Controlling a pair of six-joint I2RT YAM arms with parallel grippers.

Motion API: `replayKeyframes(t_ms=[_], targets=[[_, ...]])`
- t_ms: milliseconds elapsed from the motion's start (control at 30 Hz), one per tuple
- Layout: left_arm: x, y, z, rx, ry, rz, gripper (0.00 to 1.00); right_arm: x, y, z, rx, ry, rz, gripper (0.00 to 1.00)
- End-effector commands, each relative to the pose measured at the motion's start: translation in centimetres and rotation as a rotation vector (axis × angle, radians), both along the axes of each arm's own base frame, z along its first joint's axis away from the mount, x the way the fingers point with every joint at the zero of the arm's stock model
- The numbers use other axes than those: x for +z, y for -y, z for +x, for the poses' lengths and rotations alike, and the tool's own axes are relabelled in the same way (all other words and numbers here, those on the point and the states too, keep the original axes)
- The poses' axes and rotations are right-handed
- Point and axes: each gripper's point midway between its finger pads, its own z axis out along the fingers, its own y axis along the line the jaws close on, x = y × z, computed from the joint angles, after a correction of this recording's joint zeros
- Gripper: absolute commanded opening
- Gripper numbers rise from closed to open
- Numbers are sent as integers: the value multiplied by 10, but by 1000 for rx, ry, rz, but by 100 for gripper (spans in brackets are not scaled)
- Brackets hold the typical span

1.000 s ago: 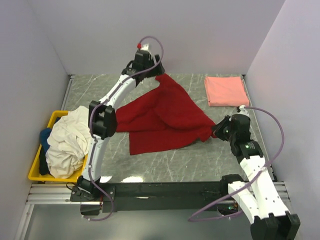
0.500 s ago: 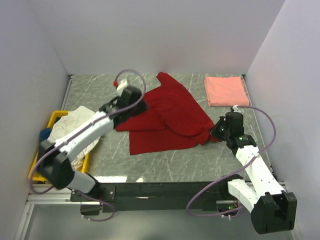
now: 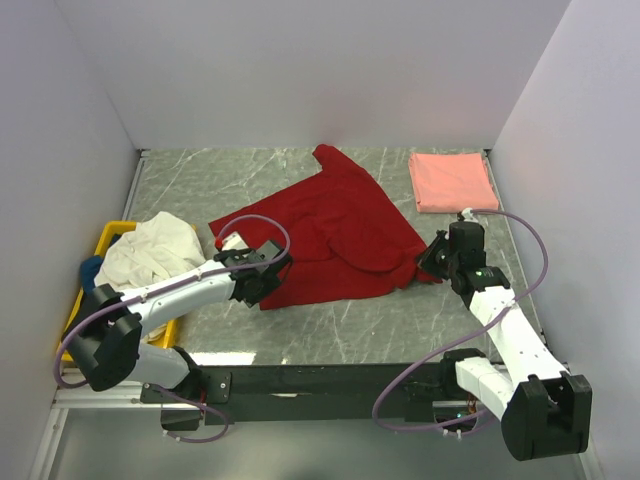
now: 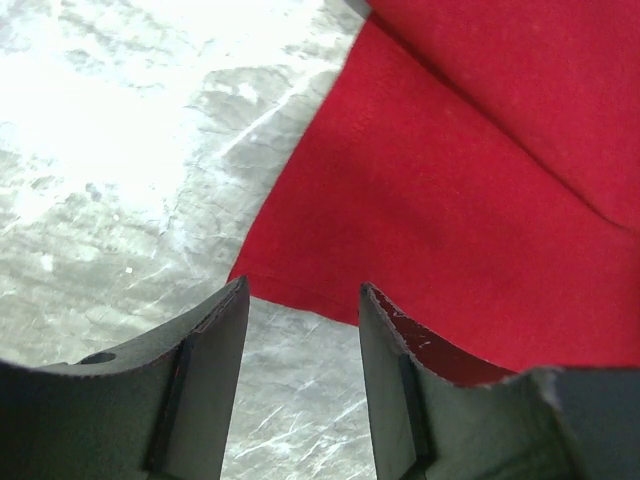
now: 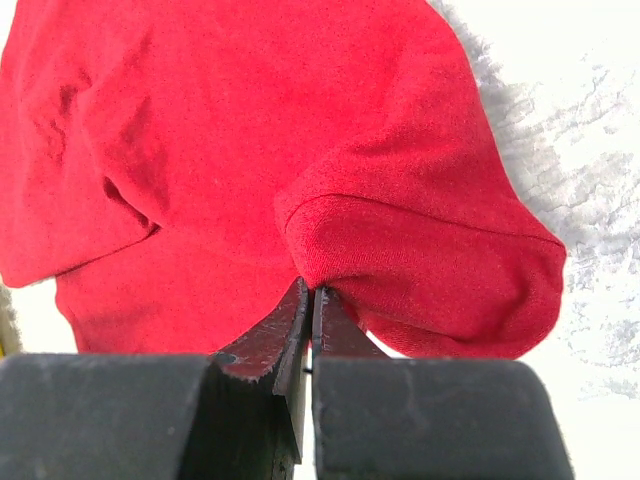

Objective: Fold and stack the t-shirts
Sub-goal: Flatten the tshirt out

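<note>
The dark red t-shirt (image 3: 330,225) lies spread over the middle of the marble table. My right gripper (image 3: 435,262) is shut on a fold of its right edge; in the right wrist view the jaws (image 5: 312,292) pinch the red cloth (image 5: 250,130). My left gripper (image 3: 268,285) sits low at the shirt's near-left corner. It is open (image 4: 303,300), with only bare marble between the fingers and the red hem (image 4: 470,200) just ahead. A folded salmon-pink t-shirt (image 3: 452,180) lies at the back right. The cream-white t-shirt (image 3: 150,250) is heaped in the bin, with a bit of a blue one (image 3: 90,270) beside it.
The yellow plastic bin (image 3: 110,235) stands at the table's left edge. White walls close in the back and both sides. A black rail (image 3: 330,378) runs along the near edge between the arm bases.
My left arm has swung from the back of the table down to the red shirt's near-left corner, its jaws narrowing. The lifted back part of the shirt now lies flat. The right gripper keeps its hold.
</note>
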Motion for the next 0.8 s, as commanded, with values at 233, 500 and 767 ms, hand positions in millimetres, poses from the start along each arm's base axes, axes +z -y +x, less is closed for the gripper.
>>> replayKeyframes(t_ms=[233, 500, 767], targets=[[-16, -7, -7, 73, -26, 25, 54, 9, -2, 10, 16, 50, 5, 0], [-37, -2, -10, 57, -67, 32, 53, 5, -2, 10, 17, 42, 6, 0], [-54, 2, -11, 28, -86, 34, 45, 3, -2, 11, 12, 36, 5, 0]])
